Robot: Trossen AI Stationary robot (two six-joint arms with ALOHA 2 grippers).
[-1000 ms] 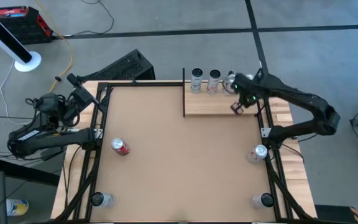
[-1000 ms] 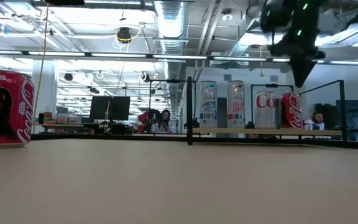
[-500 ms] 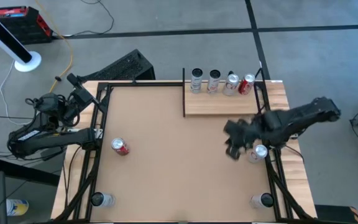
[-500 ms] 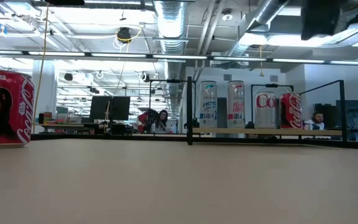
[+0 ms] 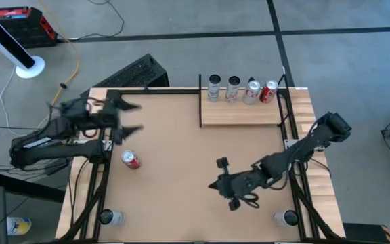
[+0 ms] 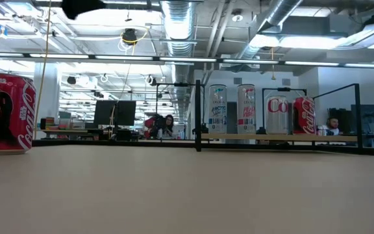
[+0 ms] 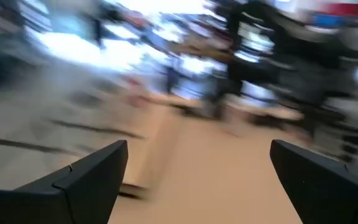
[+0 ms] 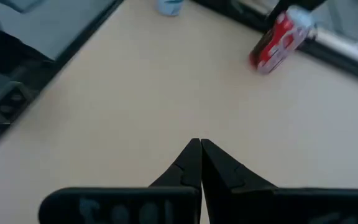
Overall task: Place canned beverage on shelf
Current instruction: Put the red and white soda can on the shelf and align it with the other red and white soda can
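A red can point(image 5: 131, 159) stands upright on the brown tabletop at the left, also seen in the low view point(image 6: 5, 114) and the right wrist view point(image 8: 278, 40). The pale wood shelf point(image 5: 239, 114) sits at the far right and carries several upright cans along its far edge, among them a red one point(image 5: 269, 90) at the right end. My left gripper point(image 5: 131, 118) hovers open above the table's left side, just beyond the red can, with nothing between its fingers. My right gripper point(image 8: 199, 146) is shut and holds nothing. It hangs over the table's near middle point(image 5: 214, 181).
Black frame rails run along the table's left and right sides point(image 5: 293, 196). One can point(image 5: 110, 217) stands at the near left corner and another point(image 5: 286, 218) at the near right corner. A black upright point(image 5: 200, 102) marks the shelf's left end.
My right gripper has swung away from the shelf, toward the table's near edge and its middle, rising a little and rolling, and it has stayed shut. My left gripper has come in from the left edge over the table and rolled, and it is still open. The cans have not moved.
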